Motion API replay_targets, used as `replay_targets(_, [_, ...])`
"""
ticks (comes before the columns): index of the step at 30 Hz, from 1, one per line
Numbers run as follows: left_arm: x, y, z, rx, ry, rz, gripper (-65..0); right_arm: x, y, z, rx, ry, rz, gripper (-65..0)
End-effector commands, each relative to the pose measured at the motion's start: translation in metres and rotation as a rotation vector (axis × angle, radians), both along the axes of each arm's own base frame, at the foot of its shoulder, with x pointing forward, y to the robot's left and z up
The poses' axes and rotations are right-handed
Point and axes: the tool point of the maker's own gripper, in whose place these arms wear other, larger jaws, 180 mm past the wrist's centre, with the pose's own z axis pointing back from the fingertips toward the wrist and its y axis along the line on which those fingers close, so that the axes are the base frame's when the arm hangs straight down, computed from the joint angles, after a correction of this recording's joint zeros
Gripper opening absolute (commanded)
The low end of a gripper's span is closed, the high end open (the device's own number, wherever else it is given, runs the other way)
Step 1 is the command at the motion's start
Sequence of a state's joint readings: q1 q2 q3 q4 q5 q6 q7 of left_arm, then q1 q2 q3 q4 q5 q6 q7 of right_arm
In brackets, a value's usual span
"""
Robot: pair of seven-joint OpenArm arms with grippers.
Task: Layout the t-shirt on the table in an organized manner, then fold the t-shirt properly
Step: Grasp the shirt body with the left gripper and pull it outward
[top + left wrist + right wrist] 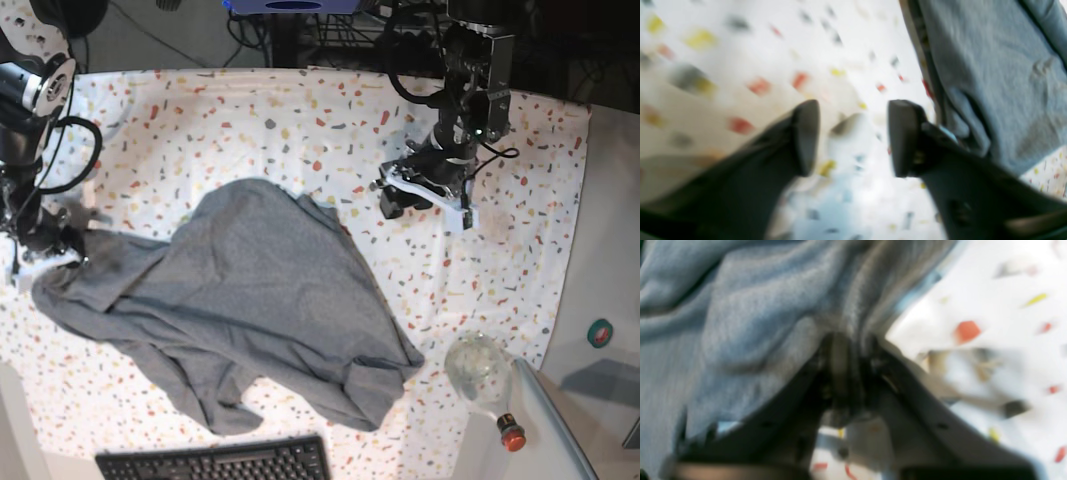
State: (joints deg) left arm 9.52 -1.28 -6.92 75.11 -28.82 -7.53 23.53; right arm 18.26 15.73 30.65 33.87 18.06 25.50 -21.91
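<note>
At the far left, clamped down with the right gripper [72,246] on a bunched edge of the t-shirt [250,300]. In the right wrist view, pressed together [848,340], with heather-grey cloth [740,323] gathered into folds right at the tips and fanning away ahead and to the left of them. To the right of those tips, only the speckled table [1007,280].

Spreading away from that pinch toward the middle: grey cloth crumpled and unfolded, wrinkled, rising to a rounded hump far from the grip and trailing off into a loose corner. Just beyond the near hem, well apart from both tools, a black keyboard [215,462] at the table's [250,120] edge.

Further right, hanging over bare table with the left gripper [395,203], clear of the garment. In the left wrist view, spread apart [853,136], with nothing between the dark fingers [806,136] but blurred flecked table [740,50]. Off to the right of the right-hand finger, close beside it, a fold of the t-shirt [990,83]; cannot tell whether touching, too blurred.

At the far right, well apart from that tool, a clear glass bottle [478,368] with a red cap.
</note>
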Motion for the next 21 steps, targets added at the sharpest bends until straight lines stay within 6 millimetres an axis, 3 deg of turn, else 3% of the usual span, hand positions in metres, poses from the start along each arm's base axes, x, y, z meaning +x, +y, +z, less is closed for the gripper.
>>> replay_targets(1, [0.009, -0.006, 0.009, -0.019, -0.032, -0.007, -25.3, 0.003, -0.006, 0.007, -0.018, -0.001, 0.021, -65.0])
replay_targets(3, [0.011, -0.015, 0.008, -0.041, -0.032, -0.004, -21.9, 0.000, -0.007, 0.009, -0.029, 0.004, 0.042, -65.0])
replay_targets(7, [0.023, -0.030, 0.010, -0.074, -0.040, -0.002, -21.4, -0.003, -0.011, 0.013, -0.057, -0.002, 0.054, -65.0])
replay_targets(12, [0.041, -0.079, 0.005, -0.097, -0.022, -0.132, -21.6, -0.004, -0.012, 0.013, -0.063, -0.002, 0.057, -65.0])
replay_targets(15, [0.048, -0.090, 0.003, -0.097, -0.015, -0.166, -24.0, -0.011, -0.011, 0.009, -0.061, 0.010, 0.062, -65.0])
replay_targets(16, [0.051, -0.090, 0.007, -0.095, -0.028, -0.164, -30.4, -0.015, -0.010, 0.006, -0.061, 0.021, 0.065, -65.0])
replay_targets(17, [0.052, -0.086, 0.011, -0.088, -0.041, -0.159, -41.6, -0.020, -0.011, 0.004, -0.064, 0.034, 0.071, -65.0])
replay_targets(18, [0.051, -0.072, 0.018, -0.074, -0.066, -0.139, -56.9, -0.023, -0.016, 0.007, -0.082, 0.039, 0.079, -65.0])
replay_targets(19, [0.051, -0.057, 0.027, -0.056, -0.092, -0.118, -65.0, -0.031, -0.023, 0.009, -0.107, 0.056, 0.091, -65.0])
replay_targets(21, [0.050, -0.031, 0.047, -0.003, -0.150, -0.096, -65.0, -0.042, -0.030, 0.019, -0.160, 0.080, 0.130, -65.0])
